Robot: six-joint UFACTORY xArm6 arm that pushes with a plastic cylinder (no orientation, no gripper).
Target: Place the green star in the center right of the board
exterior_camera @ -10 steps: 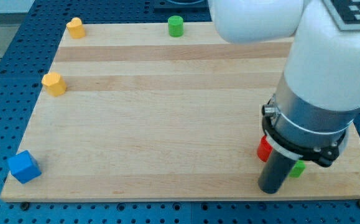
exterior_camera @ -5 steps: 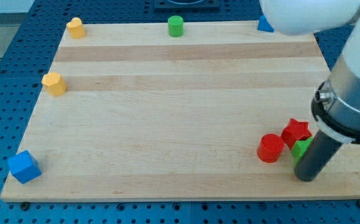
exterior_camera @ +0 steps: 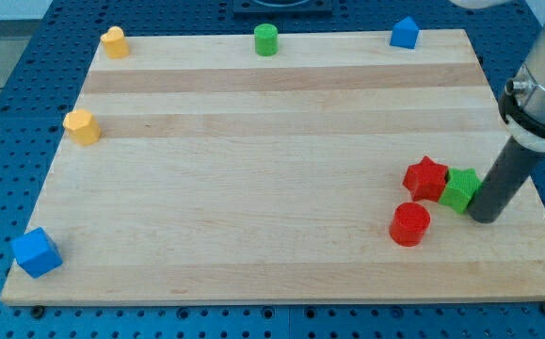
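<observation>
The green star (exterior_camera: 459,189) lies at the lower right of the wooden board (exterior_camera: 281,169), touching the red star (exterior_camera: 426,178) on its left. A red cylinder (exterior_camera: 409,224) stands just below and left of them. My tip (exterior_camera: 485,217) rests on the board right against the green star's lower right side. The dark rod rises from it up to the arm at the view's right edge.
A green cylinder (exterior_camera: 266,40) and a blue block (exterior_camera: 404,33) stand at the board's top edge. Yellow blocks sit at the top left (exterior_camera: 114,41) and the left (exterior_camera: 82,126). A blue cube (exterior_camera: 37,252) is at the bottom left corner.
My tip has moved right and then up the view. The green star and red star have shifted up and apart from the red cylinder. The arm has cleared the board's top right.
</observation>
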